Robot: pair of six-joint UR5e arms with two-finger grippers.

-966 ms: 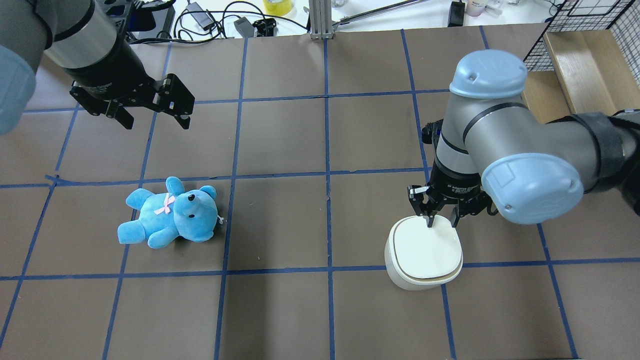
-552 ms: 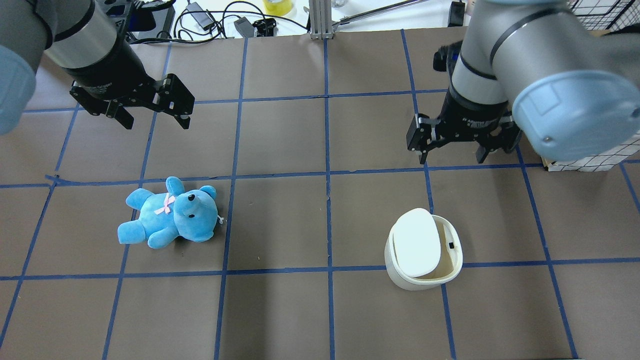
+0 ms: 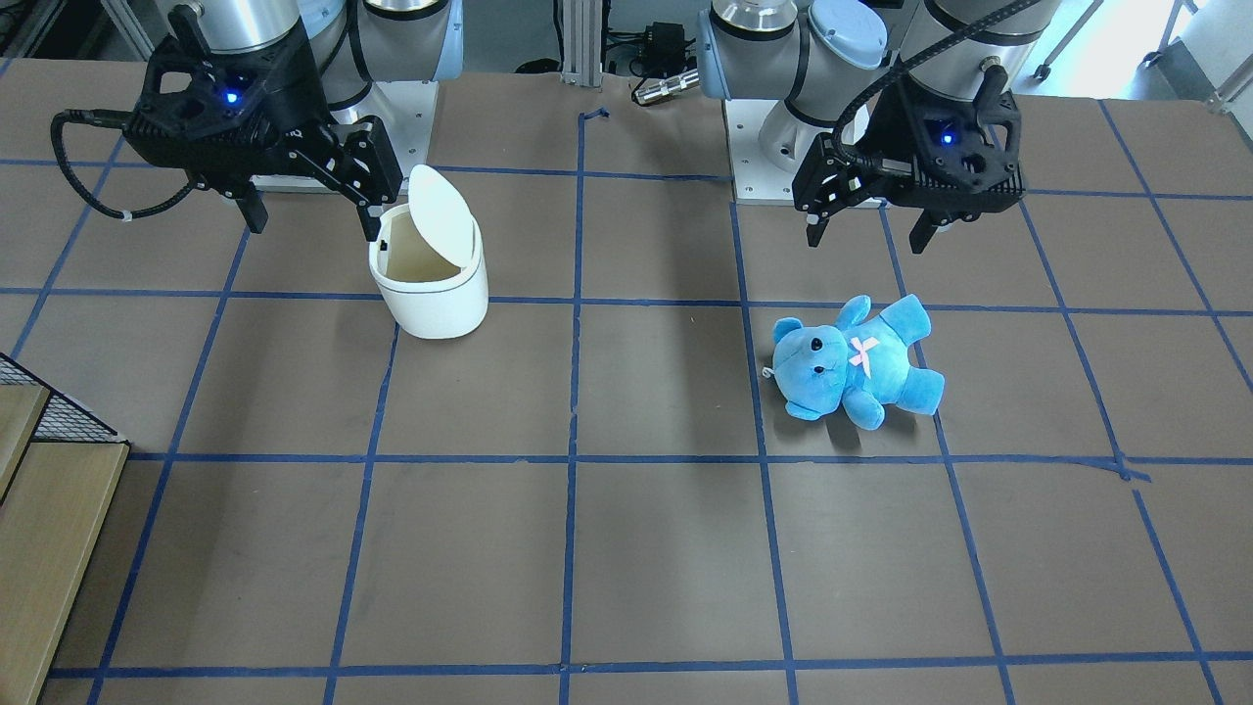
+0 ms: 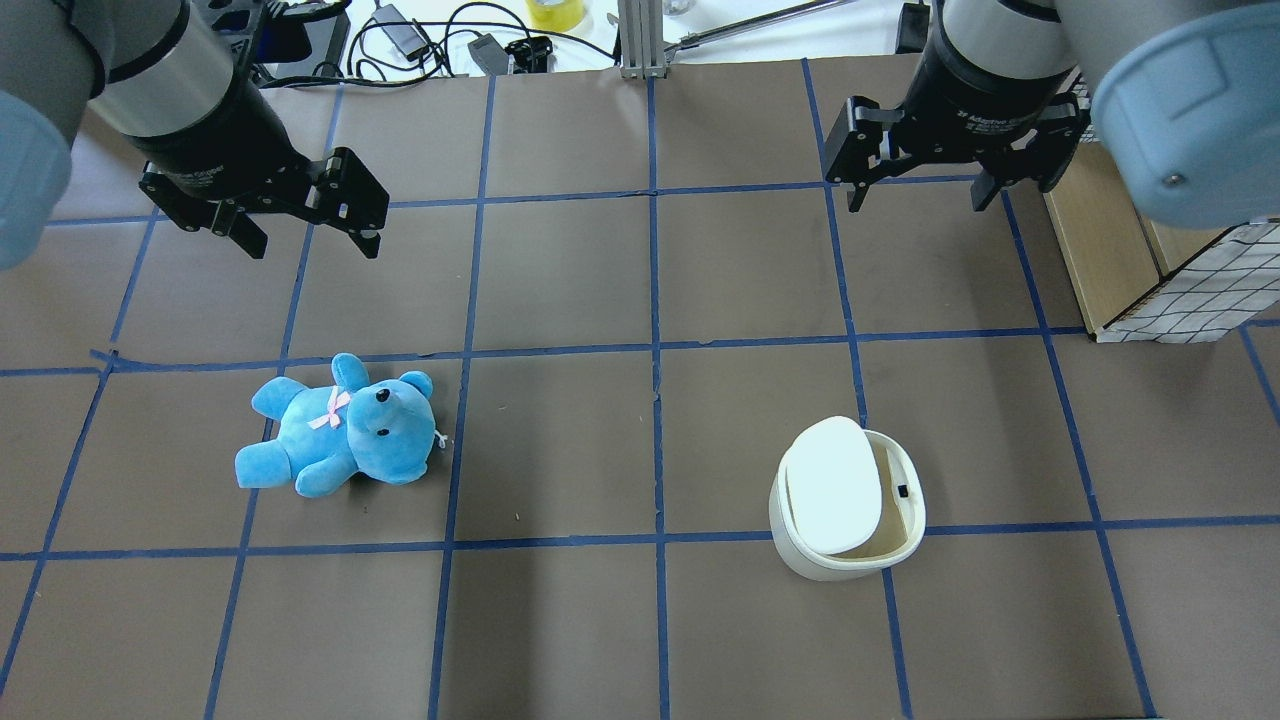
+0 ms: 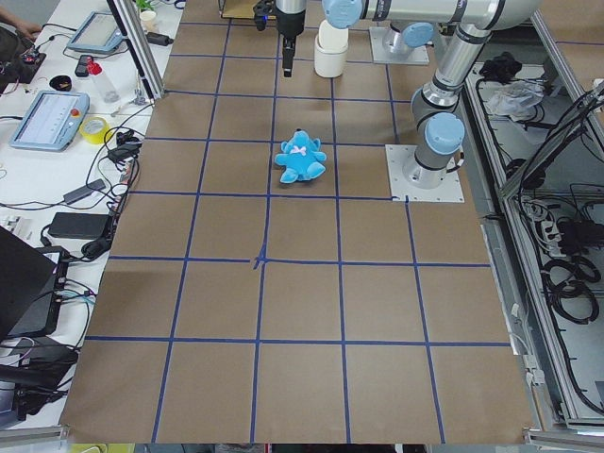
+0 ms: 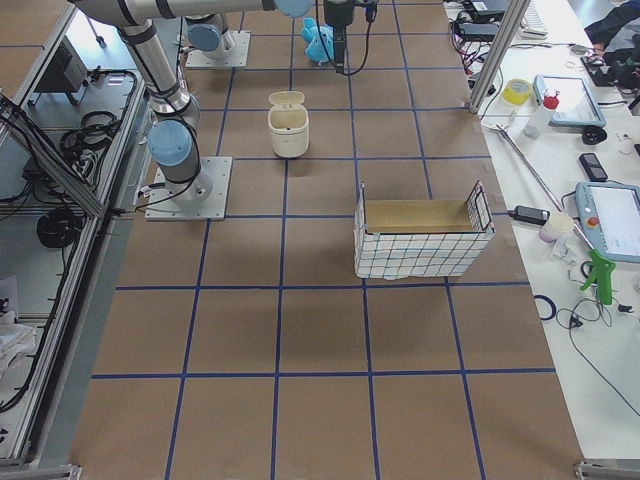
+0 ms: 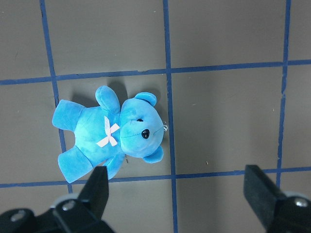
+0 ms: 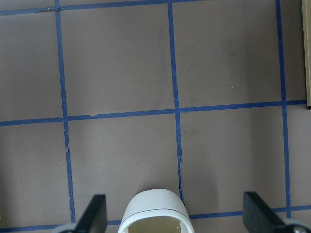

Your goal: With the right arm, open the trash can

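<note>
The white trash can (image 4: 812,558) stands on the right half of the table with its flip lid (image 4: 832,485) tilted up, so the tan inside shows. In the front view the trash can (image 3: 436,304) has its lid (image 3: 438,211) standing nearly upright. My right gripper (image 4: 920,195) is open and empty, high above the table and beyond the can, not touching it. In the right wrist view the can (image 8: 154,213) sits at the bottom edge between the fingers (image 8: 93,213). My left gripper (image 4: 312,240) is open and empty above the left side.
A blue teddy bear (image 4: 335,430) lies on the left half, below my left gripper; it also shows in the left wrist view (image 7: 112,133). A wire basket with a wooden floor (image 6: 420,240) stands at the table's right end. Cables and tools lie beyond the far edge.
My right gripper left the back edge of the can's lid, rose, moved away to the far side and opened. The lid flipped up from flat. The left arm and teddy stayed put.
</note>
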